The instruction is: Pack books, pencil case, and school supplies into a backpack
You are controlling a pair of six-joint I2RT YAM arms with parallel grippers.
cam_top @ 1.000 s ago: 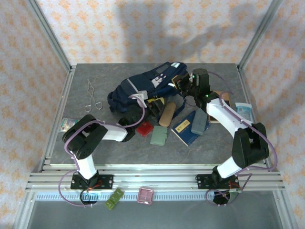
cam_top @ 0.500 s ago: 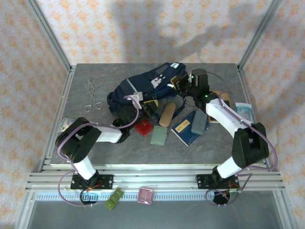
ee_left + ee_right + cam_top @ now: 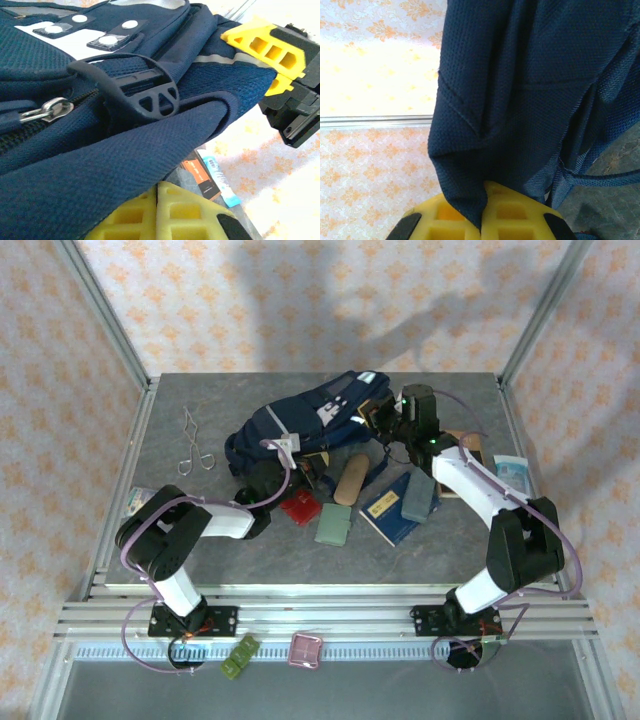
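Observation:
The navy backpack (image 3: 300,425) lies at the back middle of the table. My left gripper (image 3: 306,462) is at its near edge, and the left wrist view shows it (image 3: 159,192) shut on a fold of backpack (image 3: 100,165) fabric. My right gripper (image 3: 373,418) is shut on the bag's right end; its wrist view has the cloth (image 3: 520,100) pinched between the yellow fingers (image 3: 510,215). On the table in front lie the tan pencil case (image 3: 351,478), red case (image 3: 301,508), green case (image 3: 333,524), dark blue book (image 3: 386,510) and grey slab (image 3: 417,497). The brown book (image 3: 470,452) is partly under the right arm.
A metal scissor-like tool (image 3: 192,445) lies at the back left. One light-blue packet (image 3: 511,468) sits at the right edge, another small packet (image 3: 138,500) at the left edge. Aluminium frame posts and patterned walls ring the table.
My left arm has moved slightly left along the backpack's near edge and its gripper has shut on the fabric. The right gripper has stayed shut on the bag's right end.

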